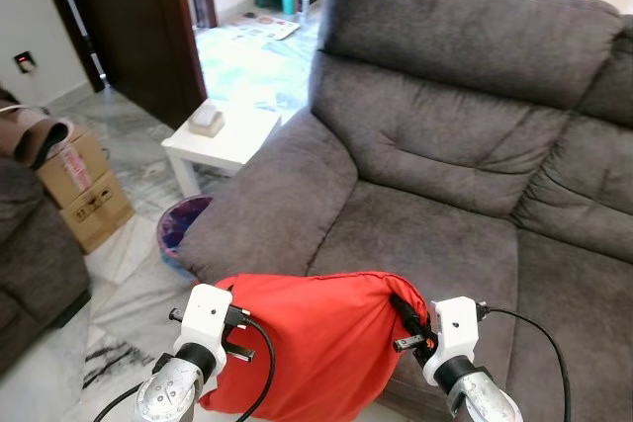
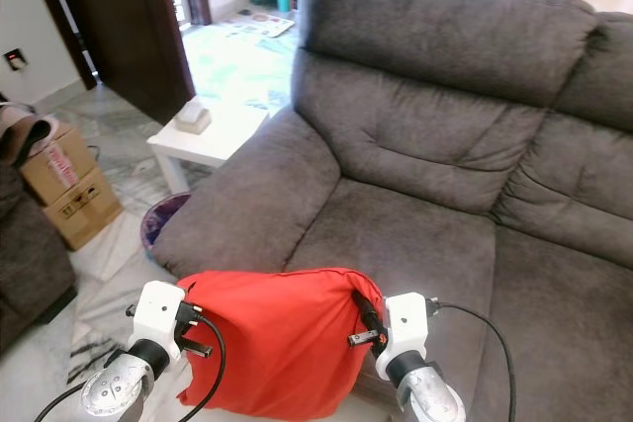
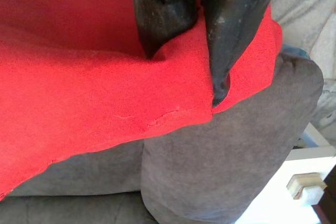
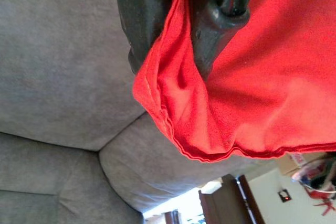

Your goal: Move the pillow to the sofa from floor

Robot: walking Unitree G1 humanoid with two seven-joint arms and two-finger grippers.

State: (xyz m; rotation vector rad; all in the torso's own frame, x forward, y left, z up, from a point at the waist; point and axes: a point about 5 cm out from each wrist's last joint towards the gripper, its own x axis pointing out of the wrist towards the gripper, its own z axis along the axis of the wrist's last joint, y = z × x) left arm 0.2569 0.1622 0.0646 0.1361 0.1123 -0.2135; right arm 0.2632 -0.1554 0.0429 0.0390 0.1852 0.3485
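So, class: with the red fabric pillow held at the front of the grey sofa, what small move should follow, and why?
Probably carry it forward over the seat cushion. Both the left gripper and right gripper pinch the red fabric pillow by its corners, and it hangs at the front edge of the grey fabric sofa, not yet resting on it.

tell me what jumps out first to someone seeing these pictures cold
The bright red pillow jumps out first, held up between the left gripper and right gripper, each with its jaws shut on a corner, just in front of the sofa's seat edge. Behind it the big grey sofa dominates, with a small white side table by its armrest.
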